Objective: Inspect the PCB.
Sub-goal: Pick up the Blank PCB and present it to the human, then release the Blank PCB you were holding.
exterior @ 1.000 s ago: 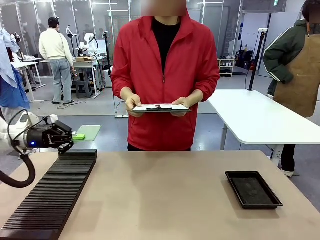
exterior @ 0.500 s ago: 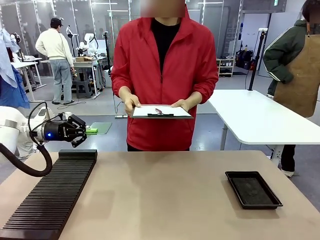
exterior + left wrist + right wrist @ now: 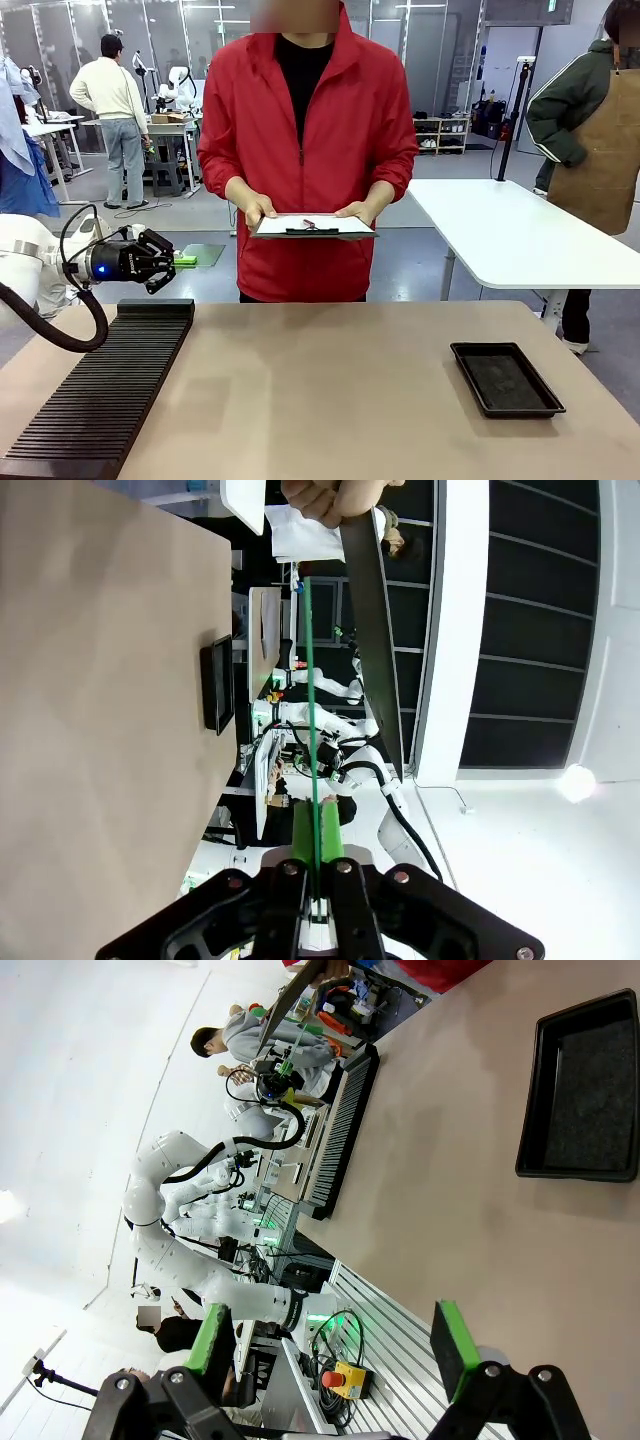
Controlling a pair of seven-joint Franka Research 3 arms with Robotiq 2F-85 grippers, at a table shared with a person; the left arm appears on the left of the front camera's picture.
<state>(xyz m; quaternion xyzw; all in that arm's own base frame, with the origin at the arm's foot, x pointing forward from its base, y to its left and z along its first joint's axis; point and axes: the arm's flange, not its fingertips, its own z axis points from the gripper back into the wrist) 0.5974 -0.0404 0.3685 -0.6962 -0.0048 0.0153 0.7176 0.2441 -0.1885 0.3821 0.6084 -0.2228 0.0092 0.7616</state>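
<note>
The PCB (image 3: 206, 255) is a thin pale-green board held flat in the air beyond the table's far left edge, above the far end of the slotted rack. My left gripper (image 3: 178, 261) is shut on its near edge. In the left wrist view the PCB (image 3: 311, 710) shows edge-on as a green line running up from the left gripper (image 3: 318, 870). The right gripper (image 3: 330, 1345) stands open with nothing between its green pads (image 3: 210, 1340). A person in a red jacket (image 3: 310, 130) stands at the far side, holding a clipboard (image 3: 313, 226) in both hands.
A long black slotted rack (image 3: 100, 390) lies along the table's left side. A shallow black tray (image 3: 505, 378) sits at the right, and shows in the right wrist view as the tray (image 3: 580, 1090). A white table (image 3: 520, 235) and other people stand behind.
My left gripper has moved a little right with the PCB, then held still. The person has shifted toward picture left with the clipboard.
</note>
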